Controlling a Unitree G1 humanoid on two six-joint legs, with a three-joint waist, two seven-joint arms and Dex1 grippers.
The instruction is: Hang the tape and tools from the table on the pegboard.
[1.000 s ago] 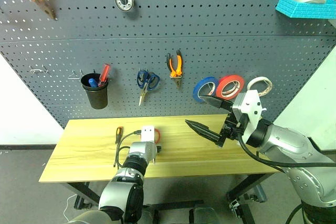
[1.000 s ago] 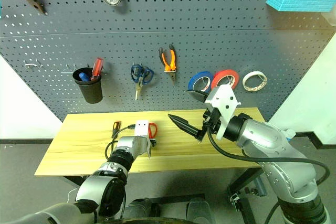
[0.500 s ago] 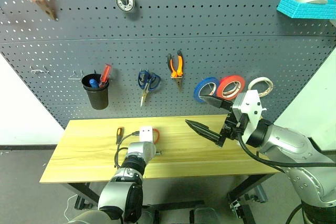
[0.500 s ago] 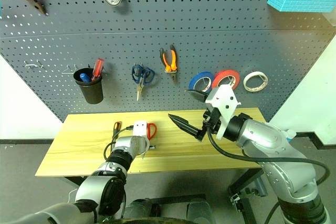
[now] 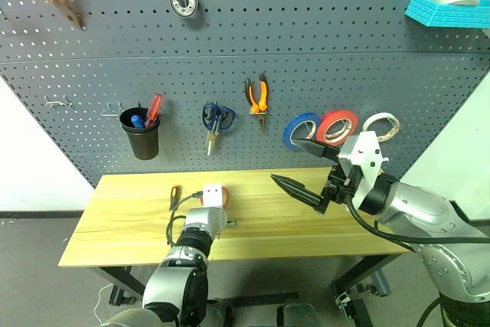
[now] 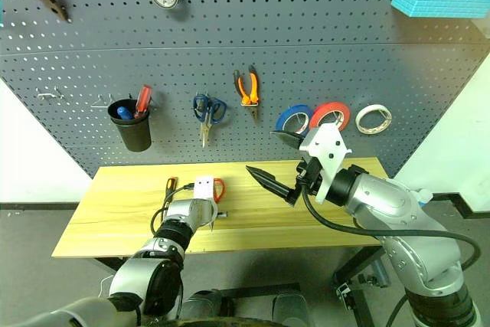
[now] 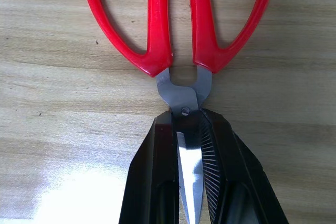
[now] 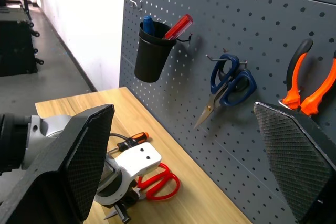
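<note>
Red-handled scissors point(image 7: 178, 35), steel blades between ribbed black fingers point(image 7: 212, 156)

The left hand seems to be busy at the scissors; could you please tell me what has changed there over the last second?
The left hand has shut on the blades of the red-handled scissors, which still lie flat on the table. The right hand stays open and raised, and the orange-and-black screwdriver has not moved.
</note>
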